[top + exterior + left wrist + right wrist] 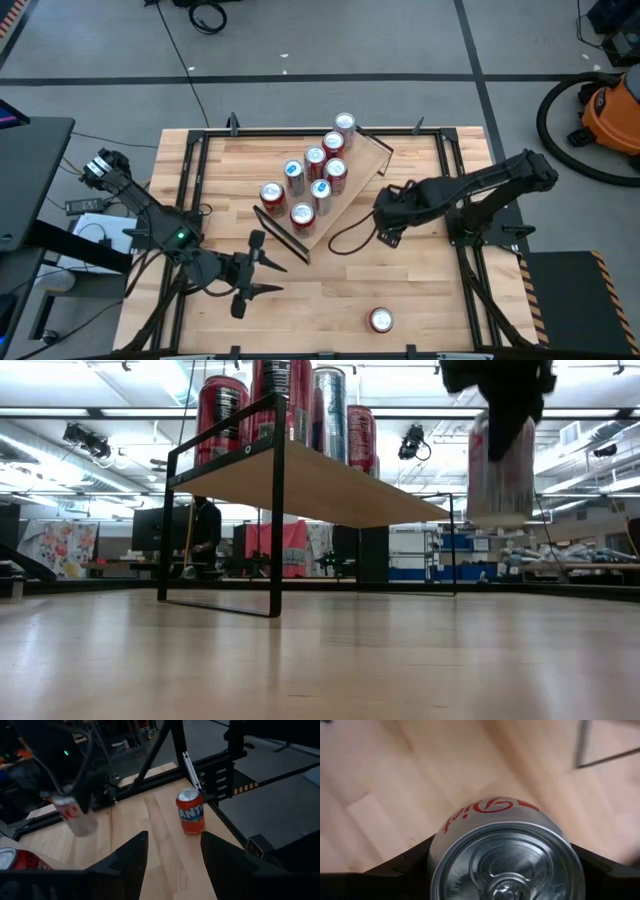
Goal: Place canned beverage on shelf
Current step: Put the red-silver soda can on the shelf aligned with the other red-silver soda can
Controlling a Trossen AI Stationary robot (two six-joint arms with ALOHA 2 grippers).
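Observation:
The shelf [352, 188], a light-wood plank on black end frames, stands slantwise on the table's middle and carries several upright cans [315, 175]. In the low view the plank [330, 485] stands raised above the tabletop. My right gripper [387, 228] is right of the shelf, shut on a silver can with red lettering [500, 470]. An orange can [380, 320] stands upright near the front edge and also shows in the left wrist view [190, 811]. My left gripper [272, 277] is open and empty at the front left, near the shelf's near end. My right gripper pinches the silver can between its two fingers, one on each side of the can's upper wall [439, 851]. The fingers come from above, pointing down. The can hangs upright below the gripper [498, 390], its bottom clear of the tabletop.
Black rails [190, 180] frame the tabletop on its sides. Bare wood [330, 300] lies between the shelf and the front edge, apart from the orange can. A black cable [345, 240] loops in the air by my right gripper.

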